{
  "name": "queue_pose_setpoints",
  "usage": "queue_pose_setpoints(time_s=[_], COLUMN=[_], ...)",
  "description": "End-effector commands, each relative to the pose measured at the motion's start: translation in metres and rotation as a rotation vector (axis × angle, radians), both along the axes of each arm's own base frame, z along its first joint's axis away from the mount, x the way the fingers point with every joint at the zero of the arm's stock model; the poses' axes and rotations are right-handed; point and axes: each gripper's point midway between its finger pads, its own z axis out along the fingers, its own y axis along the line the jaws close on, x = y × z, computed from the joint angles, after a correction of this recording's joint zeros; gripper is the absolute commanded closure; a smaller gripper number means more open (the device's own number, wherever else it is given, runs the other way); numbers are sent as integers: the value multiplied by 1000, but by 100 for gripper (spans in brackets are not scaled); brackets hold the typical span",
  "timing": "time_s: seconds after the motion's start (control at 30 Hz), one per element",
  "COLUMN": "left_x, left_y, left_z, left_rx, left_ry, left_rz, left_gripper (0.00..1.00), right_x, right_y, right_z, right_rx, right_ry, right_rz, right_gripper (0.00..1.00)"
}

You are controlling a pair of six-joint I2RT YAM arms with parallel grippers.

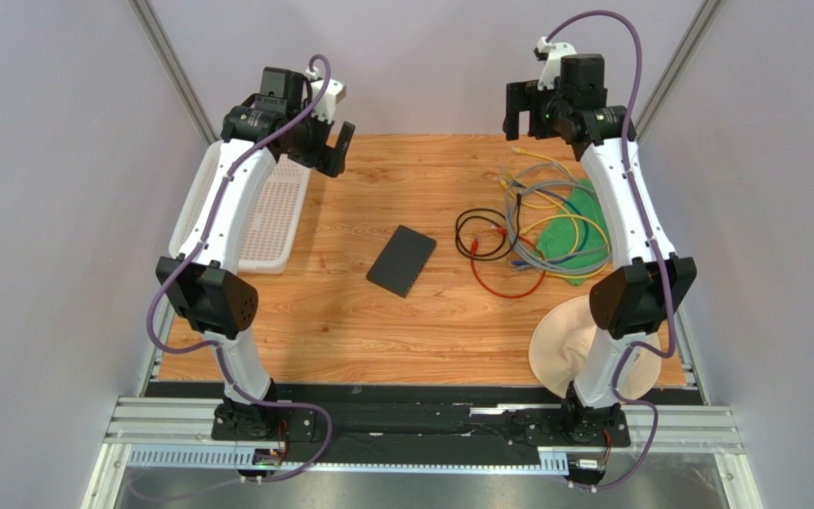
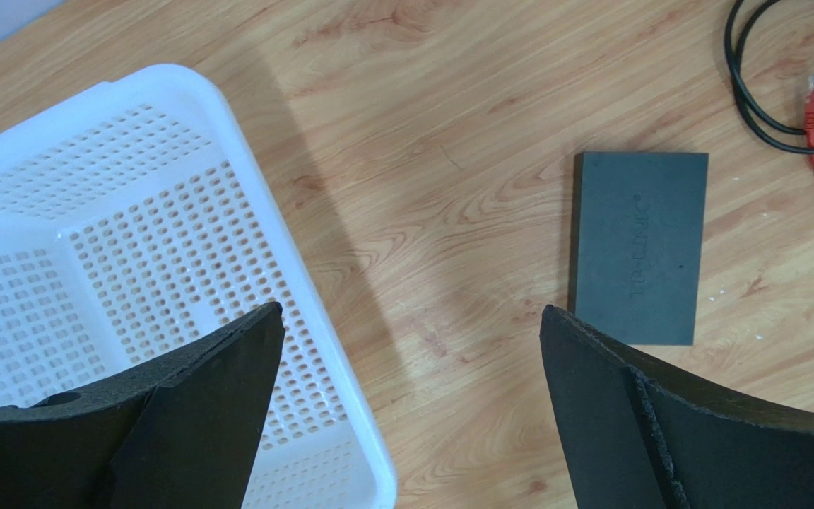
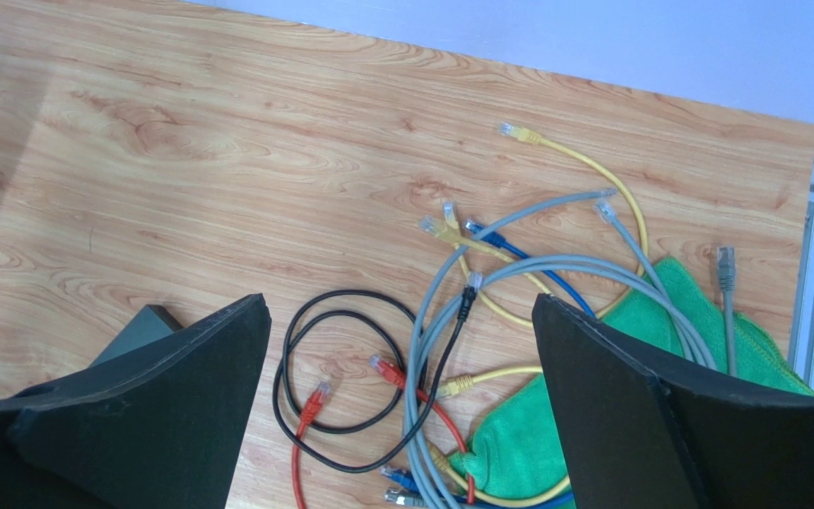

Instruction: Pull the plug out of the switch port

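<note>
A wood-grain table (image 1: pixel 305 339) is enclosed on three sides by plain pale grey walls (image 1: pixel 50 159). Metal posts (image 1: pixel 175 74) are seen at the back corners, and aluminium rails (image 1: pixel 157 424) along the near edge. Everything is evenly lit.

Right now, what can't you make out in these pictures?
- Black box: its sockets show in no view; only the flat top faces the cameras.
- Beige round thing, top view: the right arm covers part of it, so I cannot tell what it is.
- White basket, top view: the left arm hides its middle.
- Cables: too tangled to match ends to cords.
</note>
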Motion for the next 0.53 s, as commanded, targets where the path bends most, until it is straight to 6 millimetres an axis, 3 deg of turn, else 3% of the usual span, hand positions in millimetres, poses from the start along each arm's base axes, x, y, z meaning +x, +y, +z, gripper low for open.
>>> queue_pose_setpoints(time_s=[0.0, 0.17, 0.5], left_x=[-13, -4, 14], left_y=[-12, -18, -33], left_z=[24, 21, 16], left_rx=[-83, -106, -159], left_ry=[-28, -21, -2], left_rz=[-26, -27, -34], left_gripper=[2, 2, 2], right_x=[-6, -19, -39], right_y=[34, 44, 41], right_z=[8, 0, -7], right_rx=[-43, -117, -117], right_ry=[-59, -52, -30], right_rz=[18, 63, 83], right_gripper=[0, 0, 0])
